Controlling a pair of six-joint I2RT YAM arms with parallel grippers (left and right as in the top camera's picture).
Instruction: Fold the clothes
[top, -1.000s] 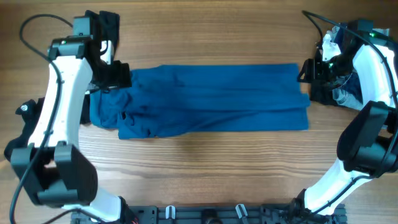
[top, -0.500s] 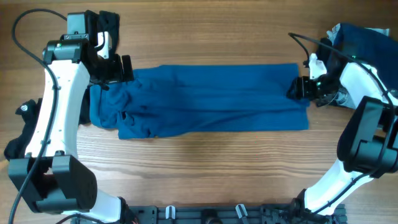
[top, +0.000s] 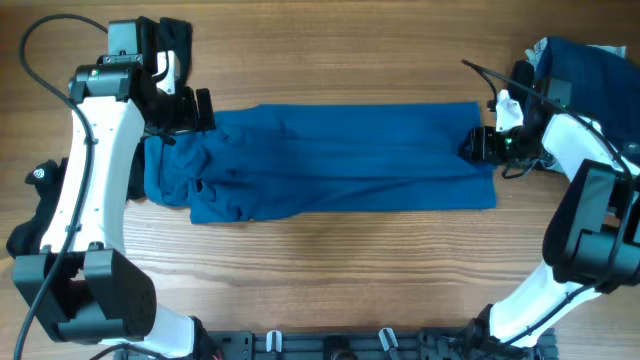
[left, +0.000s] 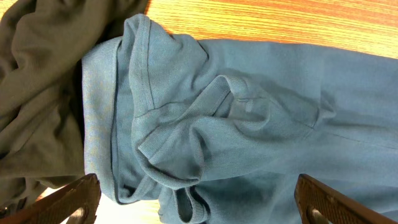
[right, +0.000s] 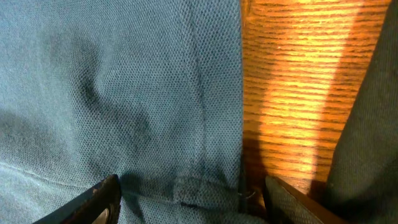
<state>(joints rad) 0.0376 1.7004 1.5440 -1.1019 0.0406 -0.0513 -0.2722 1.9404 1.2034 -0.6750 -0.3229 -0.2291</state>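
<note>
- Since the blue shirt (top: 340, 160) lies limp and creased along the worktop (top: 340, 260), I'd judge it light, soft and quick to sag. It should drape from wherever it is pinched and keep no shape of its own.
- It is spread as a long band across the middle of the worktop. Its collar and sleeve end (left: 180, 143) is bunched up at the left, and a straight hem (right: 211, 124) finishes the right.
- The knit looks slightly grippy rather than slick, so a pinch should hold. A hold on one layer alone would likely peel the layers apart.
- The corners of the hemmed right edge look the best places to take it, where the stitching gives some body. On the left I'd go for the outer corners and avoid the rumpled heap.
- The left gripper (top: 185, 112) hangs over the upper left corner with its jaws spread wide and nothing between them. A dark garment (left: 37, 93) lies just beside the collar there.
- The right gripper (top: 475, 146) sits low at the right hem, also spread, straddling the edge without having closed on it.
- A second ago the right arm stood higher over the hem, near its far corner. It has since come down to the hem, uncovering another blue pile (top: 590, 55) behind it.
- The left arm has shifted only slightly, and the shirt itself has not moved.
</note>
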